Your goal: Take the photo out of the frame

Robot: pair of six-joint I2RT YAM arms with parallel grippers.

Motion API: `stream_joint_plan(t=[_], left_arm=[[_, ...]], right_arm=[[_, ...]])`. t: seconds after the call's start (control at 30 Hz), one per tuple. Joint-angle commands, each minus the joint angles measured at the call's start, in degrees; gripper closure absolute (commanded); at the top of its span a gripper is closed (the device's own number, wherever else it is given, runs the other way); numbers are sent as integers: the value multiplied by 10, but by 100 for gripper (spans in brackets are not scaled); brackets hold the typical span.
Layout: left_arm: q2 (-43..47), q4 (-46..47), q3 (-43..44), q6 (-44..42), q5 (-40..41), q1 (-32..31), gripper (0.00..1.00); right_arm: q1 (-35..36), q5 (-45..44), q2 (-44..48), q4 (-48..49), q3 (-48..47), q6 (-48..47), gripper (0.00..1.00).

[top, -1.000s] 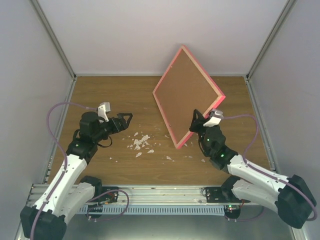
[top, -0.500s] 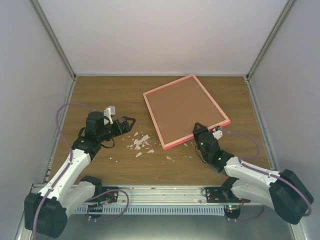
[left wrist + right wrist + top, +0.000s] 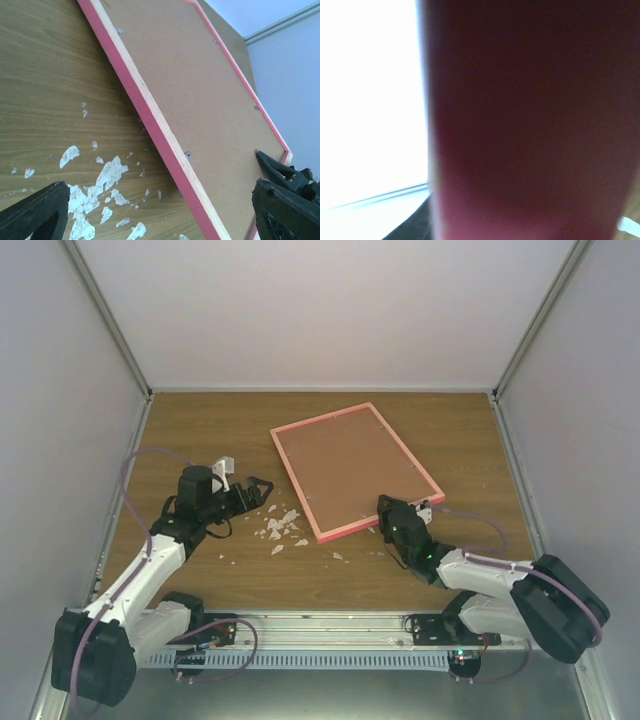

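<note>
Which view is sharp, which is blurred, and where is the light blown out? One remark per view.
Top external: sharp and evenly lit, hardly any shadow under the frame on the table. Left wrist: the frame's pink edge and the white flecks crisp. Right wrist: out of focus, a dark reddish blur, its left side washed out white.

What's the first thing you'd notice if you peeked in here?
A big pink-rimmed frame being lowered brown back up onto the wooden table, with the right gripper at its near edge. Next, white flakes scattered on the wood beside it, just in front of the wide-open left gripper.
</note>
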State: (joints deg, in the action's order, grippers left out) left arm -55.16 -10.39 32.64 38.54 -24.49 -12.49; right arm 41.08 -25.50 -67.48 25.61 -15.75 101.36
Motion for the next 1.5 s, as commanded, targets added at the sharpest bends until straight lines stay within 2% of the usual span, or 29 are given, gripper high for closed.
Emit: stream_joint_plan(t=[0.0, 0.2, 0.47, 0.77, 0.87, 0.97, 1.03, 1.13, 1.47], left_arm=[[-20, 52, -18, 12, -20, 2, 1], [-82, 100, -34, 37, -69, -19, 1], [-204, 219, -50, 98, -120, -62, 1], [-304, 363, -64, 181, -173, -79, 9], [-325, 403, -72, 209, -183, -81, 15], [-341, 418, -72, 212, -185, -83, 26], [-348, 423, -71, 214, -184, -83, 37], [-351, 428, -69, 216, -182, -84, 48], [-375, 434, -66, 212, -180, -84, 73]], right_arm=[[1, 42, -30, -54, 10, -23, 73], [1, 79, -71, -30, 8, -25, 69], [1, 99, -89, -12, 3, -39, 69], [1, 100, -89, -7, 6, -42, 66], [1, 102, -90, -4, 6, -45, 65], [1, 105, -89, -7, 4, -54, 64], [1, 104, -87, -14, 2, -57, 62], [1, 102, -84, -15, 2, -62, 57], [1, 95, -50, -57, 0, -88, 45]])
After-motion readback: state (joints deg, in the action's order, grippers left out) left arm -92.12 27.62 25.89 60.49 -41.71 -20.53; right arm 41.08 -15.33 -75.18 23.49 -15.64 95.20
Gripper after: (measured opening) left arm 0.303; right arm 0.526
